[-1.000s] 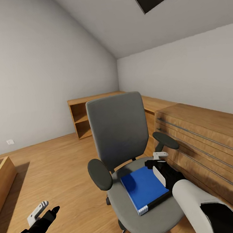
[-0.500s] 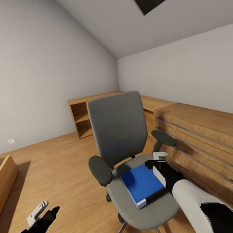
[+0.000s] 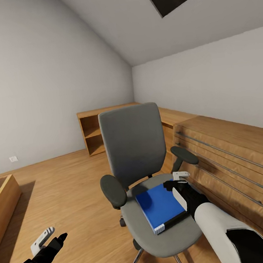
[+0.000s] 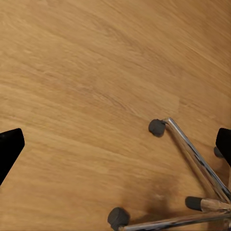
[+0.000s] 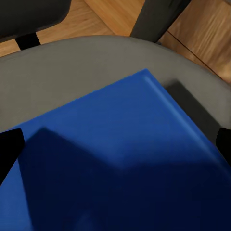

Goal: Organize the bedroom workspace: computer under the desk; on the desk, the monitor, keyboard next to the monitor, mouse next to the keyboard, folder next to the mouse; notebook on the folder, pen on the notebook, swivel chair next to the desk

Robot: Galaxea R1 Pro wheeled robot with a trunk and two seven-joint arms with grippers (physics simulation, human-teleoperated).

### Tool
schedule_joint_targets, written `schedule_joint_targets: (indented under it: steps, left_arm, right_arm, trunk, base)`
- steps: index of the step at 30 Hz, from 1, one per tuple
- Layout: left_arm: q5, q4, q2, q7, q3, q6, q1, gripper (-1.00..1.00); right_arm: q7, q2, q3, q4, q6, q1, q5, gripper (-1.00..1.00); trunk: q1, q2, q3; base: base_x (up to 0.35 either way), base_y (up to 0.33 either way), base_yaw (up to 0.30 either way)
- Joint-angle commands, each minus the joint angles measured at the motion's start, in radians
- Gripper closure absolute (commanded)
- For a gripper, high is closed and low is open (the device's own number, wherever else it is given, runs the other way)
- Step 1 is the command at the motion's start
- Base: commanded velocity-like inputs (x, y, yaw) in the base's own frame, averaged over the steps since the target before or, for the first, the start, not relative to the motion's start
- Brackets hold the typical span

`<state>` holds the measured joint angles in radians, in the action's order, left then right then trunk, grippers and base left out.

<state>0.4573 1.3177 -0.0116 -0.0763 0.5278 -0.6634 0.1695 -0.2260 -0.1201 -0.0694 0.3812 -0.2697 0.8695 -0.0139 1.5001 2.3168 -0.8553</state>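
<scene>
- While the folder (image 3: pixel 161 205) lies flat on the swivel chair (image 3: pixel 134 147) seat, its near corner sits close to the seat's front edge, and grey seat shows along its far side.
- Just above it hangs the right gripper (image 3: pixel 175 185), fingers spread wide with nothing between them; in the right wrist view blue cover (image 5: pixel 120 163) spans the gap.
- Since half a second ago almost nothing has shifted; a second ago the chair stood slightly nearer.
- Open wooden floor (image 3: pixel 64 188) lies left of the chair, where the left gripper (image 3: pixel 51 236) hangs, open and empty, near the chrome chair base (image 4: pixel 192 159).
- A wooden dresser (image 3: pixel 233 165) crowds the chair's right armrest.
- Behind stands an open shelf unit (image 3: pixel 91 134), its compartments bare as far as I can see.
</scene>
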Motion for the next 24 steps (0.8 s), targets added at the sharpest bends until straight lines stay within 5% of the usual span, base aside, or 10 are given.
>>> schedule_joint_targets:
  steps: [1,24]
  left_arm:
    - [0.011,0.001,-0.001,-0.008,0.001,-0.005,0.001,-1.0]
    - [0.011,-0.008,-0.002,-0.01,0.001,-0.004,0.001,-1.0]
  right_arm:
    - [-0.001,-0.001,-0.006,0.002,-0.005,0.0,-0.001,-1.0]
    - [-0.001,-0.001,-0.006,0.002,-0.005,0.0,-0.001,-1.0]
  trunk:
    - [0.0,0.0,-0.001]
    - [0.0,0.0,-0.001]
  base:
    - [0.0,0.0,0.0]
    - [0.069,0.0,0.0]
